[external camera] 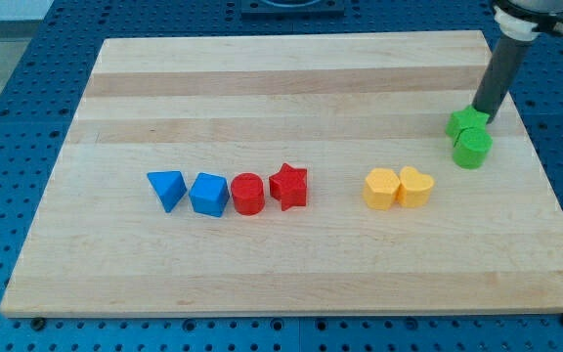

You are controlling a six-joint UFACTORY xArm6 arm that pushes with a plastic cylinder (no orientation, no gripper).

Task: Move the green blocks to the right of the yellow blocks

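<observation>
My tip (pixel 481 115) sat at the upper right of the wooden board (pixel 291 68), pressed against the back of the green star block (pixel 466 122), on that block's upper-right side; the contact itself was partly hidden by the block, so touching is a best read. No claw on this rig, just the dark rod (pixel 498 78), so nothing spread or closed to report. Using the yellow pair as landmark: the yellow hexagon-like block (pixel 381 189) and the yellow heart block (pixel 416 186) stood side by side, touching, right of board centre. The green star block was up and to the right of that pair, and the green cylinder (pixel 473 148) sat just below the star, touching it, also up-right of the yellow pair and apart from it. Both greens were already on the view's right of the yellows, though higher toward the view's top. Left of the yellow pair, with a gap, ran a row: red star block (pixel 288 186) nearest, then red cylinder (pixel 248 193), then blue cube (pixel 208 194), then blue triangular block (pixel 167 188) farthest left. Blue pegboard surface (pixel 8 98) showed around the board.
</observation>
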